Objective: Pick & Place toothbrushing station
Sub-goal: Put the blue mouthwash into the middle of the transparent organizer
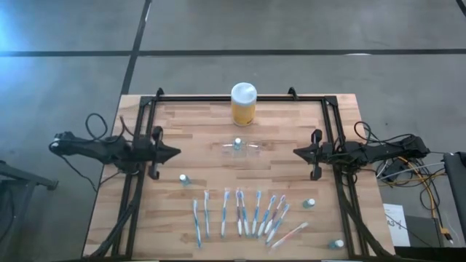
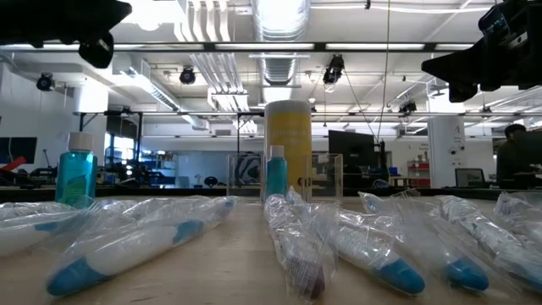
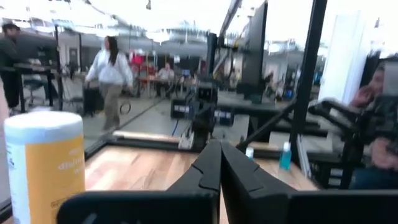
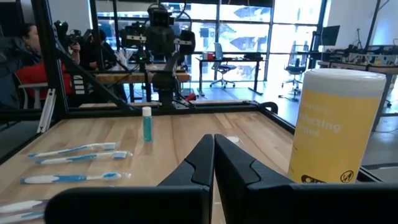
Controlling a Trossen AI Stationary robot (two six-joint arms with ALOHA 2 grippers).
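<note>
The toothbrushing station [image 1: 241, 149] is a small clear plastic holder standing on the table's middle, just in front of the yellow jar with a white lid [image 1: 243, 104]. In the low view the holder [image 2: 326, 176] shows see-through, with a small blue bottle [image 2: 277, 176] at it. Whether the bottle stands inside, I cannot tell. My left gripper [image 1: 177, 153] hovers at the table's left side, shut, pointing level toward the middle. My right gripper [image 1: 295, 152] hovers at the right side, shut, pointing level toward the holder. Neither touches anything.
A row of several wrapped toothbrushes [image 1: 240, 215] lies near the table's front edge. Small blue bottles stand at the left [image 1: 184, 178], the right [image 1: 310, 204] and the front right corner [image 1: 336, 244]. A black frame [image 1: 226, 97] runs round the table. People move in the room behind.
</note>
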